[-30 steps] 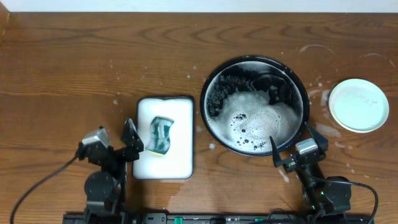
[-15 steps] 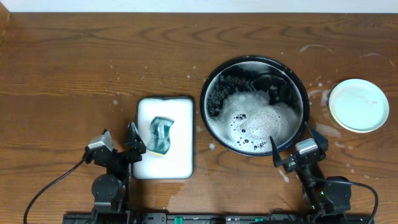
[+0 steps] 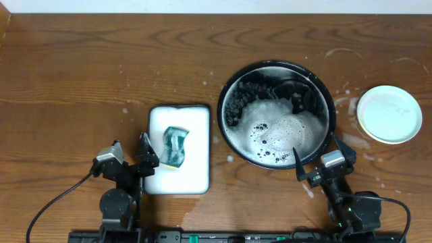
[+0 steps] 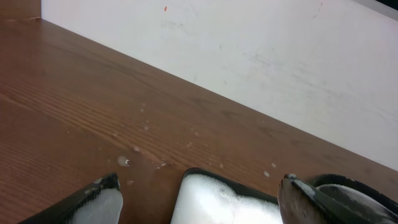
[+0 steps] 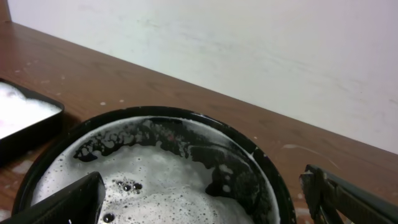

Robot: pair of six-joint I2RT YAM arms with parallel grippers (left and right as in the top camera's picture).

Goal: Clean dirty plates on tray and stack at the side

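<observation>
Both arms sit at the near edge of the brown wood-grain worktop (image 3: 81,81), the left end effector (image 3: 129,150) and the right end effector (image 3: 316,152) each spread wide and holding nothing. The large round glossy black tray (image 3: 221,115) lies right of centre, swamped in white foam (image 3: 280,131); whether a dirty plate hides beneath cannot be told. A pale round plate (image 3: 389,113), apparently clean, rests well apart on the soap-streaked side patch (image 3: 352,140), seemingly parked clear of the suds. A green sponge (image 3: 175,146) lies in the white rectangular tray (image 3: 196,118) just to the right of the left arm, likely for easy pickup. The right end effector stands at the black tray's near rim, with open wood across the far half.
</observation>
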